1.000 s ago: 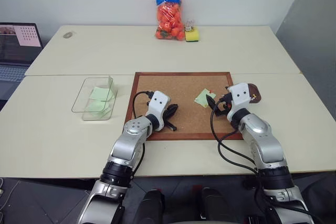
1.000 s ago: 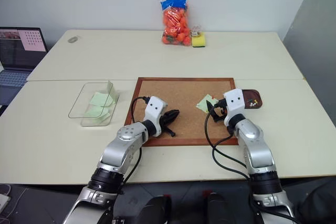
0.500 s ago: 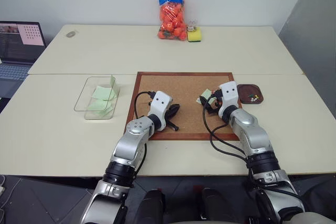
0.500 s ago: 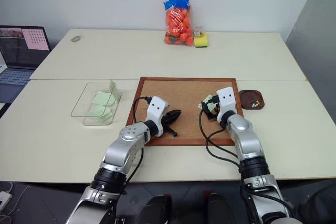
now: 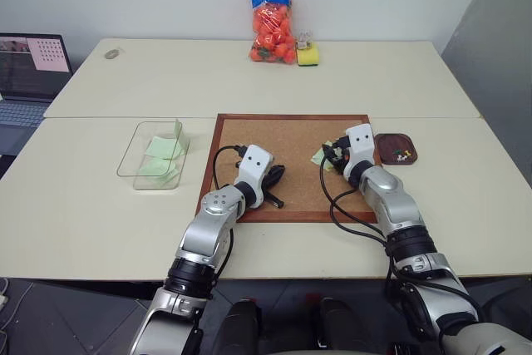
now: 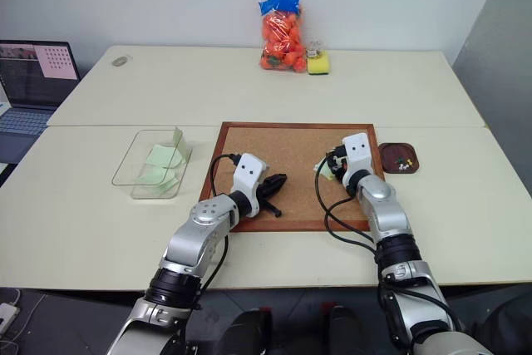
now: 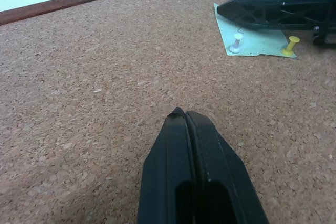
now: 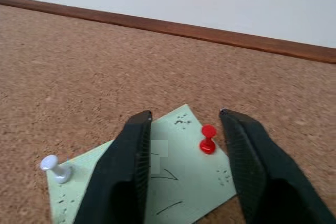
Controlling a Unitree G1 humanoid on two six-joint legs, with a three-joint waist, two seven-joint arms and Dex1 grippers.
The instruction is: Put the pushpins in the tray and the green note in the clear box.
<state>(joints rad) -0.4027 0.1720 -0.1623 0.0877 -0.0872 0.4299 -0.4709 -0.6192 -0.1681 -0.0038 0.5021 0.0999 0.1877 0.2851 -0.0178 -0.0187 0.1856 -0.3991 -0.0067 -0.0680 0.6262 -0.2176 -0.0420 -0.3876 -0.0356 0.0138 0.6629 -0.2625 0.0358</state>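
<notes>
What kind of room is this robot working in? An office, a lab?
Probably an office or test room: plain pale tables pushed together against a bare white wall, an open laptop on a side desk, and a corkboard with a pinned green note laid out as a practice setup.

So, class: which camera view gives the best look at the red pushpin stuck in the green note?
The right wrist view: the red pushpin stands clear between the right tool's fingers on the green note. The left wrist view shows white and yellow pins there; in the eye views it's too small to tell.
</notes>
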